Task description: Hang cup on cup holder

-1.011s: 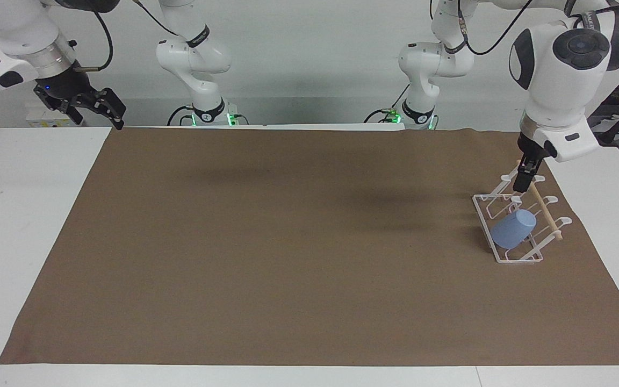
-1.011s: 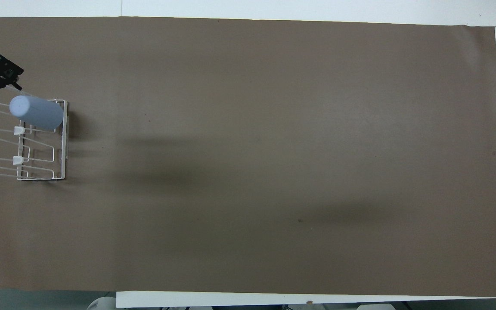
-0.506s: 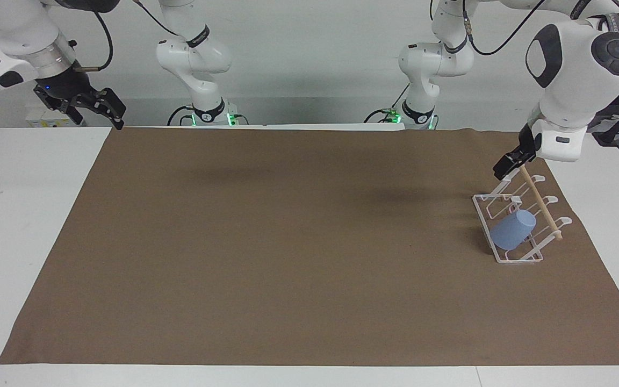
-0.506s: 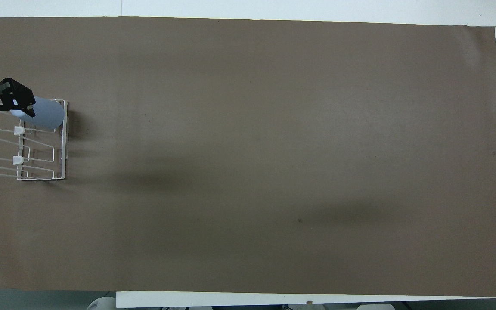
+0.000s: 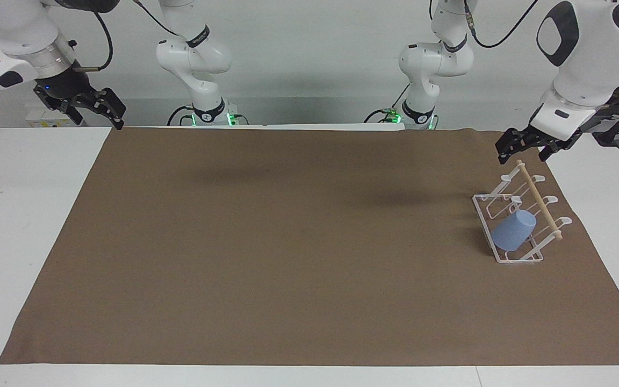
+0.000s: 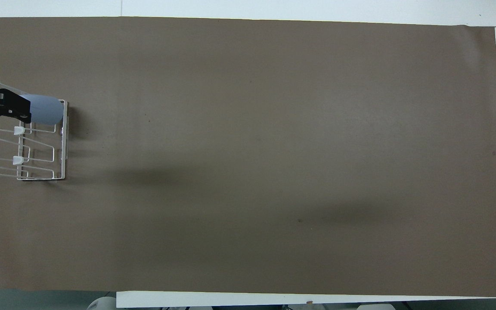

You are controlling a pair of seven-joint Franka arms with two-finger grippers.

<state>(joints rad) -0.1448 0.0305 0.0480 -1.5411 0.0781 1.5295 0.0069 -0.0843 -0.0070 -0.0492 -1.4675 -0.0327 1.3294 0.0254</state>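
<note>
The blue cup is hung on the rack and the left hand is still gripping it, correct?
Not quite. The cup does sit on the cup holder, but the left hand is empty and open, raised above the rack's end nearer the robots. The facing view shows the gap between them.

From my station I saw a white table (image 5: 24, 215) with a large brown mat (image 5: 288, 242) spread over most of it. White margins of the table stayed bare at both ends and along the edge farthest from the robots. The wall (image 5: 309, 54) was plain and pale, without any window that I could see. The light was even and came from above; it left two soft, wide shadows (image 5: 390, 201) on the mat. Green lamps (image 5: 210, 119) glowed at the table's edge by the wall.
</note>
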